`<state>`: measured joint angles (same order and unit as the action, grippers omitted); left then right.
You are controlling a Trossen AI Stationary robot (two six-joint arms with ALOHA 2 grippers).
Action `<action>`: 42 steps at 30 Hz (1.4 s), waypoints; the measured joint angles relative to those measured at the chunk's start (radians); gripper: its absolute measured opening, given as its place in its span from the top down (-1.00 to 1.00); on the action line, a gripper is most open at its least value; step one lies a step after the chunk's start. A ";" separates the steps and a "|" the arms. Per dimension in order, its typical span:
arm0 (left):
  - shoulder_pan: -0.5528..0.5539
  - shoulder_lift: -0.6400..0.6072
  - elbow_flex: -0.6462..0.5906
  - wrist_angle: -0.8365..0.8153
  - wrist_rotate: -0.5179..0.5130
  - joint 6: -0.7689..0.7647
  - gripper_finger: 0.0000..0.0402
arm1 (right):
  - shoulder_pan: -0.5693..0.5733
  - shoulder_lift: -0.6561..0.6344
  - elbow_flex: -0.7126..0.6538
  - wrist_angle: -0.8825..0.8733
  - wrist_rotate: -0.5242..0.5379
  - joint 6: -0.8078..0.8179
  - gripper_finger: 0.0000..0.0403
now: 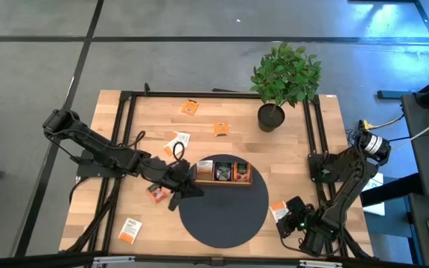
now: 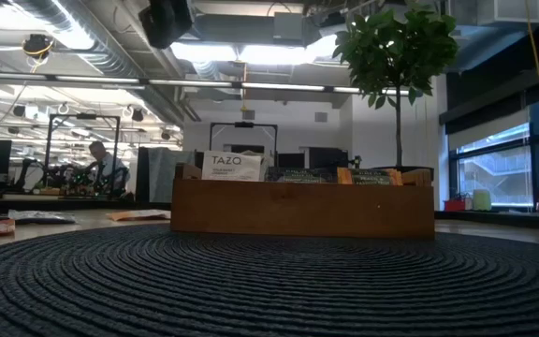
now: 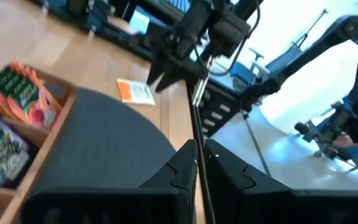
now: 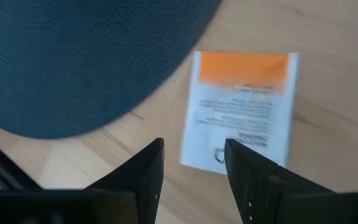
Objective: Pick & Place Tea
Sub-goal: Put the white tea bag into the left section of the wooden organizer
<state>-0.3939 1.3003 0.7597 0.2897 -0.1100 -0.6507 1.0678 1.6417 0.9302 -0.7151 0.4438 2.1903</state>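
The right tool [image 4: 191, 163] hangs over a white-and-orange sachet [image 4: 241, 109] that lies flat on the desk [image 1: 304, 156] just off the round mat's [image 1: 226, 216] right edge, near the front right corner; its fingers are spread, empty. This looks like the approach to a pick: next it must drop, straddle the sachet and close. The left tool [image 3: 205, 163], fingers pressed together on nothing visible, sits at the mat's left edge beside the tray [image 1: 223, 181], which holds several sachets. Others lie scattered toward the back and the front left corner.

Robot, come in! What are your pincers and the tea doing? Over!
Right pincer open above white-and-orange tea sachet beside the mat. Left pincer shut, empty, near tray. Nothing blocking.
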 joint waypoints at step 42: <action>0.028 0.000 0.001 0.051 -0.028 0.048 0.86 | 0.179 -0.068 -0.236 0.319 -0.021 0.263 0.16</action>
<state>-0.3663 1.3006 0.7605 0.3408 -0.1384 -0.6029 1.2465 1.5738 0.6945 -0.3962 0.4229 2.4536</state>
